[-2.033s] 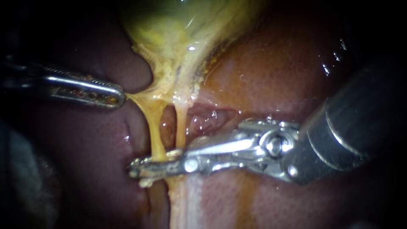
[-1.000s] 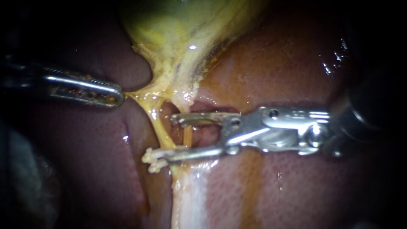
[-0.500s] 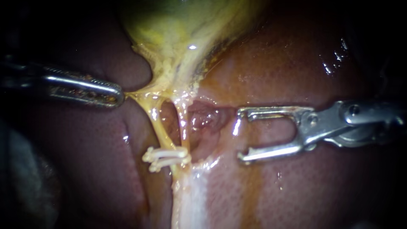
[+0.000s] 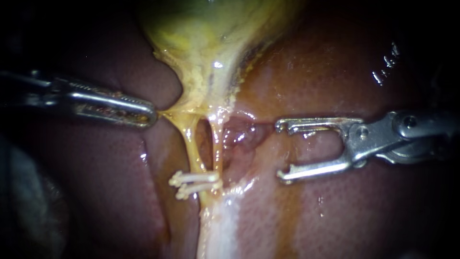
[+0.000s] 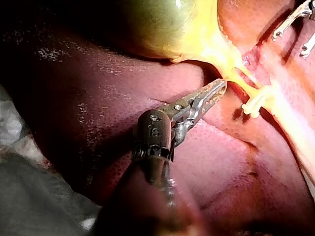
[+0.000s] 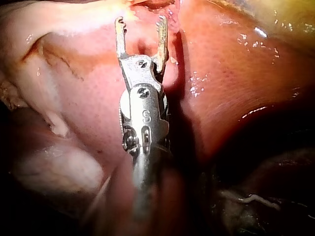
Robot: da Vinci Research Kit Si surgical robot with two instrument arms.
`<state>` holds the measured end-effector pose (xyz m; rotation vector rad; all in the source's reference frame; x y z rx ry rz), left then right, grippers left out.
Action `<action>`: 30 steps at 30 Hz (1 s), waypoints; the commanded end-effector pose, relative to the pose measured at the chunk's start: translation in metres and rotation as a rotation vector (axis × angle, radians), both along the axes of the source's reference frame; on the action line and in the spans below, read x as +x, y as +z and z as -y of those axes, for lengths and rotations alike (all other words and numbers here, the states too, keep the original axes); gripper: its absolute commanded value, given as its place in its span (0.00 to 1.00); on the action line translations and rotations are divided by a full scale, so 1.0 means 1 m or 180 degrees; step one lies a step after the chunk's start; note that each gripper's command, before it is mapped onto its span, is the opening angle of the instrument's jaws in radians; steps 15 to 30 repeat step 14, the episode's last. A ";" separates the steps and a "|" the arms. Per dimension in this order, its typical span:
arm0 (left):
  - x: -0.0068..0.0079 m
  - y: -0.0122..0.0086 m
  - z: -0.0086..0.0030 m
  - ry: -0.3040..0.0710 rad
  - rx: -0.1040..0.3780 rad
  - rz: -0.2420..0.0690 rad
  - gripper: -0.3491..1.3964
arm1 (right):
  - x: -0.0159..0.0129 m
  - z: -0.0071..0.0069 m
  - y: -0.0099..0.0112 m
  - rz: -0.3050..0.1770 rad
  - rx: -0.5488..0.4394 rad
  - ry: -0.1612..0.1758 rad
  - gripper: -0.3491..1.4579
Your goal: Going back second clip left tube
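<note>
Two thin yellow tubes run down from the gallbladder (image 4: 211, 38). Across the left tube (image 4: 190, 146), at its lower end, sit two white clips (image 4: 194, 184) close together, their ends reaching the right tube (image 4: 217, 144). My right instrument (image 4: 282, 151) is well to the right of the tubes over the liver, jaws open and empty; the right wrist view shows the same open jaws (image 6: 141, 32). My left instrument (image 4: 152, 115) is shut on tissue at the gallbladder's neck and holds it taut to the left. It also shows in the left wrist view (image 5: 219, 88), with the clips (image 5: 253, 104) just ahead.
Reddish-brown liver (image 4: 335, 216) fills the ground around the tubes, with a pale wet band (image 4: 220, 225) running down below the clips. A small raw pit (image 4: 239, 134) lies between the tubes and my right jaws. Pale gauze-like material (image 5: 19, 147) lies beside the left shaft.
My right jaws, earlier closed across the left tube, opened, left a clip there and drew back to the right. My left instrument's tip and the neck it holds shifted slightly right.
</note>
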<state>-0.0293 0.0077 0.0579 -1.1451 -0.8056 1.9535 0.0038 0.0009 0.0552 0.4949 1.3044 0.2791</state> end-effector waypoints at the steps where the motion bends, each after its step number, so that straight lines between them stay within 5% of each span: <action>1: -0.0002 0.0002 0.0001 0.0010 0.0000 0.0004 0.00 | 0.0000 0.0000 0.0000 -0.0001 0.0000 -0.0001 0.47; 30: -0.0008 0.0007 0.0004 0.0030 -0.0001 0.0015 0.00 | -0.0001 -0.0001 -0.0003 -0.0005 -0.0013 -0.0005 0.47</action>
